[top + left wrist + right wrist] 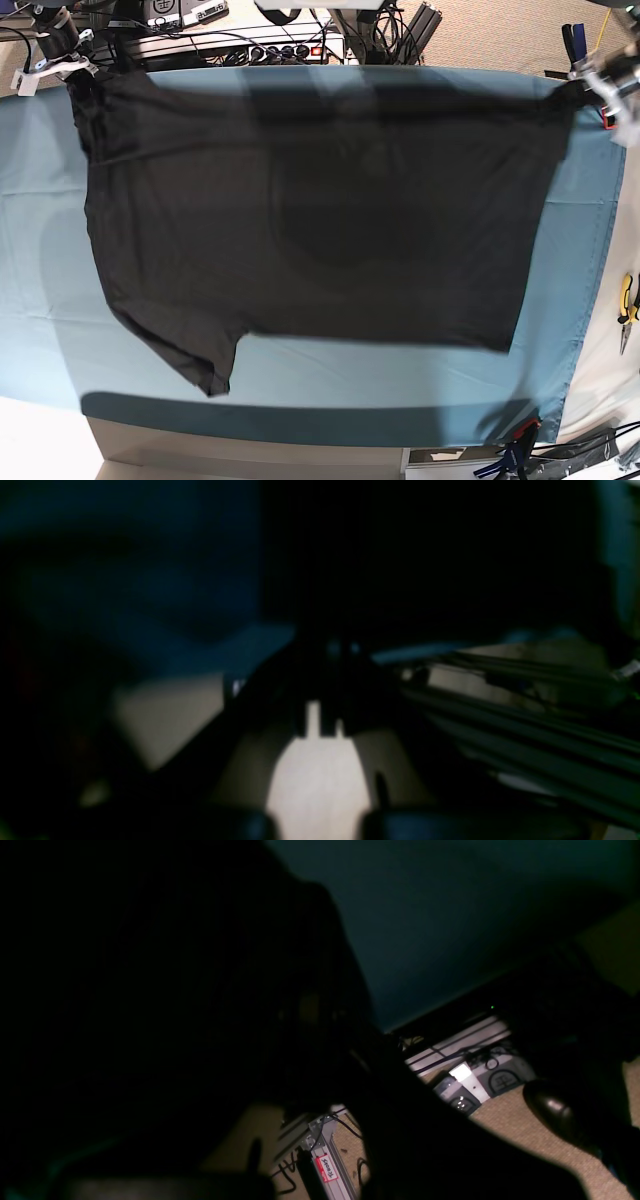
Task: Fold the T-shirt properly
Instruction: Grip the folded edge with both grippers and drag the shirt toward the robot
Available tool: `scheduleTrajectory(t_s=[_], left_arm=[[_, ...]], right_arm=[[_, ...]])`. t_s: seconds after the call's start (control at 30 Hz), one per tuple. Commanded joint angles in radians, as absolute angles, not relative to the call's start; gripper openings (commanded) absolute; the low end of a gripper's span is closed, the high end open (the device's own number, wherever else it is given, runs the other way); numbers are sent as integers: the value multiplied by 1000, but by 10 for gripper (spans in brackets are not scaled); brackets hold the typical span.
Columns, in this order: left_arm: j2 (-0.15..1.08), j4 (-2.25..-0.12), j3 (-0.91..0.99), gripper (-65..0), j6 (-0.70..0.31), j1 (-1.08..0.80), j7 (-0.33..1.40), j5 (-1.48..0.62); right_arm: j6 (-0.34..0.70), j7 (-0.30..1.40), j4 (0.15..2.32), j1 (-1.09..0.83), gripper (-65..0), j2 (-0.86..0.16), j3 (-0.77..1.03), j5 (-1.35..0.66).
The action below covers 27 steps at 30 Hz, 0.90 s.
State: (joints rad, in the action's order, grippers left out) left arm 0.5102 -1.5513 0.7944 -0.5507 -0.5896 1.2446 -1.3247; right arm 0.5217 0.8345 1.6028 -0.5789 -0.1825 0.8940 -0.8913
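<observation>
Right gripper (pixel 62 62) jaws pressed together, pinching the T-shirt (pixel 310 220) at the far shoulder corner. Left gripper (pixel 592 88) jaws likewise closed on the far hem corner. T-shirt hangs stretched between both, plain side showing, above the teal cloth (pixel 40 260) covering the desk; pliers (pixel 627 305) lie at the desk edge

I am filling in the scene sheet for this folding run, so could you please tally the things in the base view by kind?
T-shirt: 1
Teal table cloth: 1
Grippers holding the shirt's far corners, left gripper and right gripper: 2
Yellow-handled pliers off the cloth's edge: 1
Clamp on the cloth's near corner: 1
Total: 6
</observation>
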Motion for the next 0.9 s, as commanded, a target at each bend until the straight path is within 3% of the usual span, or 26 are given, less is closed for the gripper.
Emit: scheduleTrajectory(t_s=[0.0, 0.87], left_arm=[[532, -1566, 815, -650, -551, -600, 1234, -1347], [515, -1565, 818, -650, -551, -596, 1222, -1335]], right_arm=[[518, 813, 1622, -588, -650, -199, 907, -897], [517, 809, 1622, -635, -650, -199, 907, -897]])
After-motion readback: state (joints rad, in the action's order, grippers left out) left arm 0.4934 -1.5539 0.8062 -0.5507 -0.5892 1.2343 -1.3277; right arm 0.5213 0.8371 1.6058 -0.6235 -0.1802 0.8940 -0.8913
